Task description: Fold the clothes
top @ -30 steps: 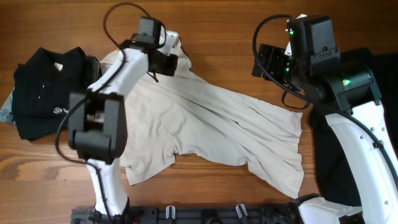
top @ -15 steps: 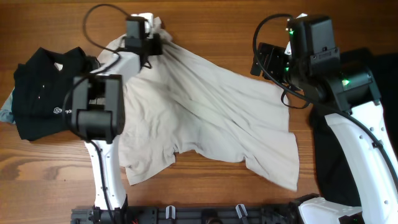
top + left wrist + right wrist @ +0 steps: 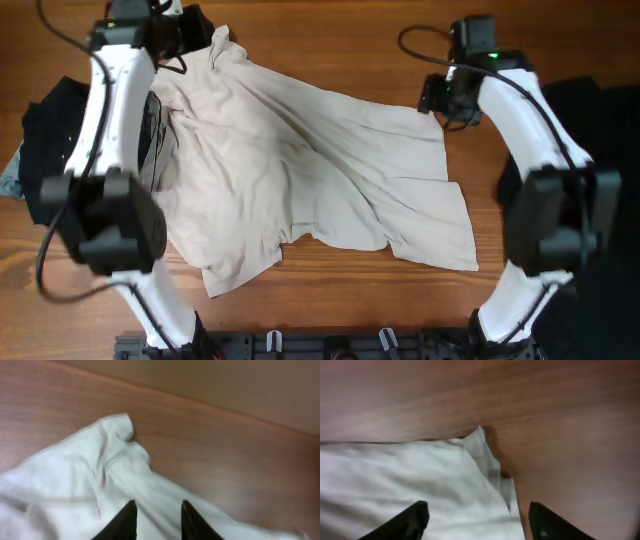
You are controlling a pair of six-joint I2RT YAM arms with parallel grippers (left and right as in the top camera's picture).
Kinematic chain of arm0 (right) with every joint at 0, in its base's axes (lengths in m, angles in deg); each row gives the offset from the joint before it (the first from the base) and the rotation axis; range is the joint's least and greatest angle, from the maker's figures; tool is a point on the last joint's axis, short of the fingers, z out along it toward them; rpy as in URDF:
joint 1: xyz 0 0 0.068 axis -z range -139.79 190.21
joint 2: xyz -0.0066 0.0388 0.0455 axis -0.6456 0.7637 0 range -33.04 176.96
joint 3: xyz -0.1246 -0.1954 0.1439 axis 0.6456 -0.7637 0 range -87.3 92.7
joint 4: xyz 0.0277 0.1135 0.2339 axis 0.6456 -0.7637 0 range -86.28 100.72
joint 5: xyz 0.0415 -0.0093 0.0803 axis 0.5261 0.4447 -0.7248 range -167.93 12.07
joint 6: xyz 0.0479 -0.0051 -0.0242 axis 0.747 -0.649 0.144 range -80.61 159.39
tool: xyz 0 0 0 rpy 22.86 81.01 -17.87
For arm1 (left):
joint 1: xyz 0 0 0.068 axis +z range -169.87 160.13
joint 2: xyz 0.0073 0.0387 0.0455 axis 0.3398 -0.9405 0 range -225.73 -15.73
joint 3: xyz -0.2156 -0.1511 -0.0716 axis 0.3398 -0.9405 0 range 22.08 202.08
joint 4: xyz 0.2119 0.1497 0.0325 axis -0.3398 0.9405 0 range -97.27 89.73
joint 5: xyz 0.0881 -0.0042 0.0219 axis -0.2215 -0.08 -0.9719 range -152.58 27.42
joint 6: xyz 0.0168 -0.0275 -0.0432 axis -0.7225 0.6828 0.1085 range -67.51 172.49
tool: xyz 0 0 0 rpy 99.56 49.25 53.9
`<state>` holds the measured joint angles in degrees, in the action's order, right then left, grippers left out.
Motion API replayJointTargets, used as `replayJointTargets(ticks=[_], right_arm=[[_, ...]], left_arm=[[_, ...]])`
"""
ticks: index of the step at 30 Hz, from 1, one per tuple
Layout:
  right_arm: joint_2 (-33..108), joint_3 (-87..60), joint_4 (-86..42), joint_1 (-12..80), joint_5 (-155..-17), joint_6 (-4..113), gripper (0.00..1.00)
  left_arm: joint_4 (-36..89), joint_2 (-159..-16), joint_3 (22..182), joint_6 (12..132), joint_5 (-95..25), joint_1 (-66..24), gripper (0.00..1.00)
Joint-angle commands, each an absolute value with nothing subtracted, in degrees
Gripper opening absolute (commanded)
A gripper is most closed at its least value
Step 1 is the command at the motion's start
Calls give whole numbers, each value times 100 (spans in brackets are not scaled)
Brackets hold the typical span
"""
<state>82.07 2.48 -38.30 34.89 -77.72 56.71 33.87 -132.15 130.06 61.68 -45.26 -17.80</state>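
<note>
— Arms?
— Both stretch to the far side. Left gripper (image 3: 158, 506) slightly parted, right gripper (image 3: 477, 510) spread wide (nothing pinched).
— Shirt?
— Cream T-shirt (image 3: 320, 170), thin, wrinkled, sprawled across the wooden table (image 3: 350, 30).

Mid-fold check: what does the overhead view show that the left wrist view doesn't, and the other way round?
Only overhead: the whole cream T-shirt spread out and wrinkled, a black garment on the left side, and the right gripper at the shirt's far right corner.
Only left wrist: the left gripper close up, fingers apart above the fabric, with a rumpled shirt corner lying on the wood ahead of them.
Both: the cream shirt on the wooden table.
</note>
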Motion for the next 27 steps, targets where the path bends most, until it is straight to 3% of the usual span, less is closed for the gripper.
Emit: replayJointTargets(ticks=[1,10,11,14,16,22,25,27], right_arm=[[8867,204,-3613,3482,-7687,5293,66],[9007,233,-3045,3519,-7619,5133,52],[9007,233,-2953,3548,-7622,5151,45],[9007,233,-2894,3747,-7945,5682,4],[9005,237,-2899,3884,-8345,5789,4],[8684,438,-2212,5025,-11962,6720,5],[8684,438,-1209,5423,-12255,7301,4],[8684,438,-639,5537,-12255,7293,17]], left_arm=[[4367,-12341,13085,5867,-4402,-1957,40],[5553,-12030,13085,5567,-4522,-2333,46],[5586,-12030,13085,5565,-4579,-2392,46],[5746,-12054,13074,5567,-4673,-2488,47],[5741,-12076,12950,5567,-4723,-2501,47],[5661,-12089,11964,5569,-4721,-2501,46],[5503,-12089,11656,5569,-4721,-2501,45],[5462,-12089,11651,5569,-4721,-2501,45]])
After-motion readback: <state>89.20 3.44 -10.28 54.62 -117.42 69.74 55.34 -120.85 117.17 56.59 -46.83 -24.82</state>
